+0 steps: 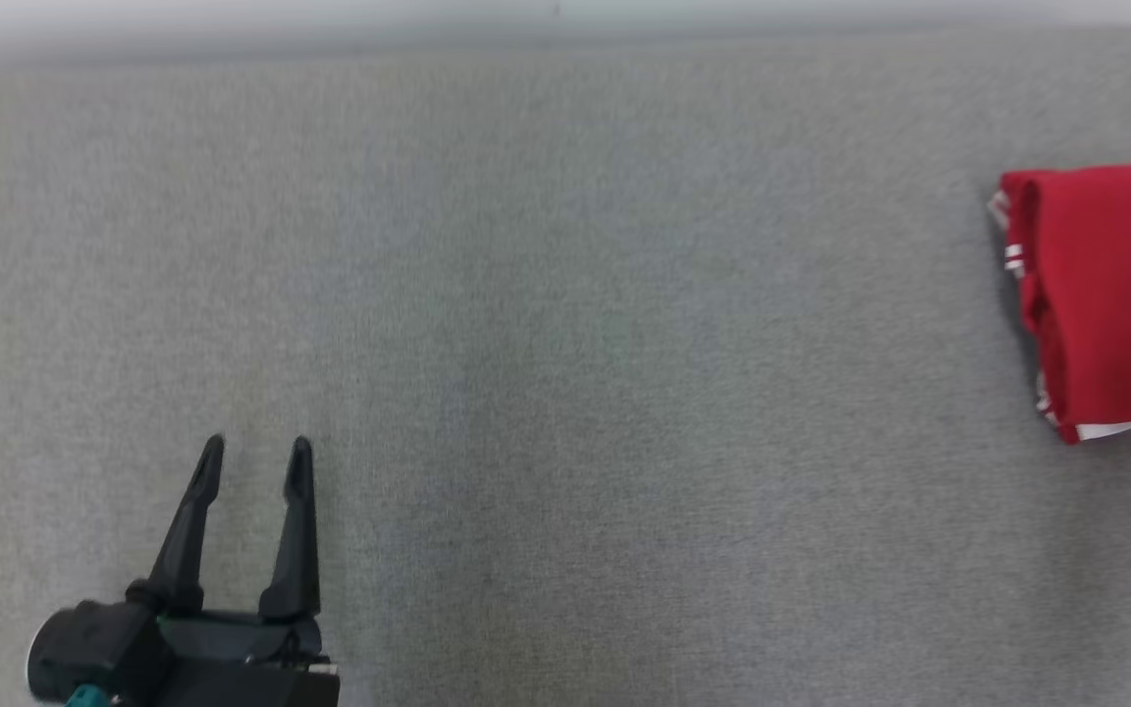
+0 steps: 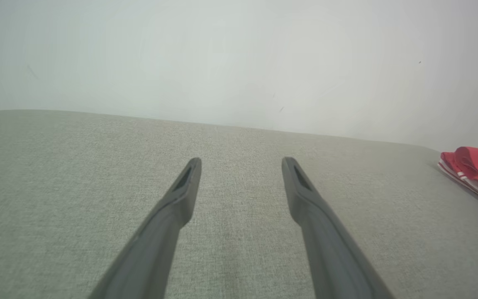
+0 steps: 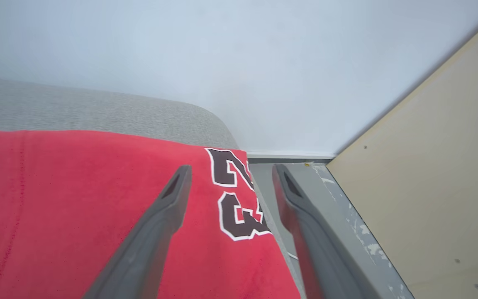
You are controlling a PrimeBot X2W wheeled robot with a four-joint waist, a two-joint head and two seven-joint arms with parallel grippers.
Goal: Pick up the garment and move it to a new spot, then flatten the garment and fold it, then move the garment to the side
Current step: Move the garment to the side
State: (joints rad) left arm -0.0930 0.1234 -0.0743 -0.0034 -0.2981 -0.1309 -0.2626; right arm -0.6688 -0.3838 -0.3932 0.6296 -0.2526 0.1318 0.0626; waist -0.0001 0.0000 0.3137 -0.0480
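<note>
Garment (image 1: 1105, 295): red, folded, at the grey worktop's (image 1: 565, 344) right edge, under the right jaws.
Grip: right jaws and left jaws released, empty.
Room: pale wall (image 2: 239, 54).

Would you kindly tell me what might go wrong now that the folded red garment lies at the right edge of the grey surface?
1. The garment lies right at the edge of the grey surface, with floor beside it; a nudge might slide it off.
2. The open right hand hangs just over the fabric, so pulling back low could snag it and undo the fold.
</note>
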